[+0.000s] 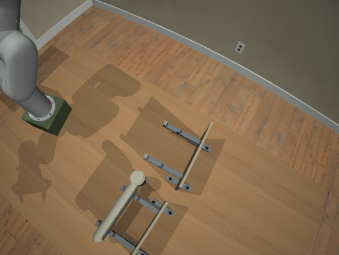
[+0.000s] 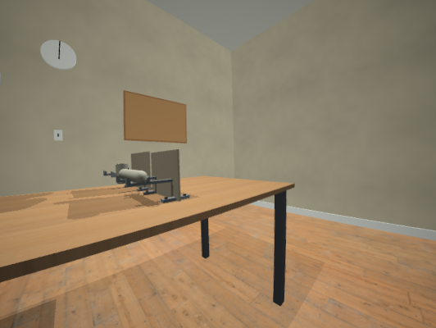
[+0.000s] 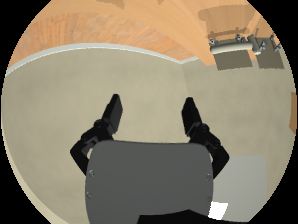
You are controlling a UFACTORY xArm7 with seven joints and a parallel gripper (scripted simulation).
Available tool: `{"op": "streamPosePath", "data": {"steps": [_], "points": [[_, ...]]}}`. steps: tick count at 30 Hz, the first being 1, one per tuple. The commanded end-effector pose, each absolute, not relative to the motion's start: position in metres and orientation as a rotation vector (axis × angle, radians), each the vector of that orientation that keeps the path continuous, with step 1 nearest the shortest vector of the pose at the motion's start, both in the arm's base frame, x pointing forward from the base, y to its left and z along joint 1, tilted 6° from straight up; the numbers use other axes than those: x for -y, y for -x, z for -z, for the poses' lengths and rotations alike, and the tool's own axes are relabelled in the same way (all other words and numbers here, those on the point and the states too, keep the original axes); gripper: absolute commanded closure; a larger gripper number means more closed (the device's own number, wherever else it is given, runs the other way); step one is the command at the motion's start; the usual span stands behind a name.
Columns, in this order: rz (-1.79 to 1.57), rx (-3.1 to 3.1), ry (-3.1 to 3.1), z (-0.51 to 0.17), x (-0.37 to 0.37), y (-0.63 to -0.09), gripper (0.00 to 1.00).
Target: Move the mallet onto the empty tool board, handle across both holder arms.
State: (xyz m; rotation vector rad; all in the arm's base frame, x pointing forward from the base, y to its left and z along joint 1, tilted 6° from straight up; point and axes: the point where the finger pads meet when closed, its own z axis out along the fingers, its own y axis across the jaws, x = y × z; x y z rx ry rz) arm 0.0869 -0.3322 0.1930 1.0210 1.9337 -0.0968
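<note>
Looking through the wrist camera, I see my gripper (image 3: 152, 103) spread wide, its two dark fingers well apart with nothing between them but the beige wall and a strip of baseboard behind. It is released and carries nothing. The mallet (image 1: 118, 206) is far from it: in the wrist view the two boards show only as small, blurred shapes well off to the upper right of the fingers, at the rim of the picture, with the mallet's pale handle visible on the near board's arms there. From the top camera I can see the mallet lying across both arms of the near board (image 1: 150, 227), its handle running roughly parallel to that board, its round head (image 1: 137, 177) sticking out beyond one arm on the side facing the empty board (image 1: 195, 157). The empty board stands just beside it, its two grey arms (image 1: 182, 132) bare and pointing the same way. The robot's arm (image 1: 19, 73) rises from its green base (image 1: 61, 119) at the top view's left edge, well apart from both boards, and the gripper itself falls outside that view. In the exterior view the mallet sits level on its arms near the table's far end, the gripper not showing.
</note>
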Motion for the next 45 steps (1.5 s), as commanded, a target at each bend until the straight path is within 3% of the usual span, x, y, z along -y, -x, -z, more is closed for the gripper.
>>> {"op": "streamPosePath", "data": {"steps": [1,21,45], "points": [[0.1,-1.933,-1.019,-0.194,0.333,-0.087,0.0],[0.101,-1.952,-0.99,-0.194,0.33,-0.092,0.0],[0.109,-2.378,-0.008,-0.177,0.254,-0.236,0.0]]}}
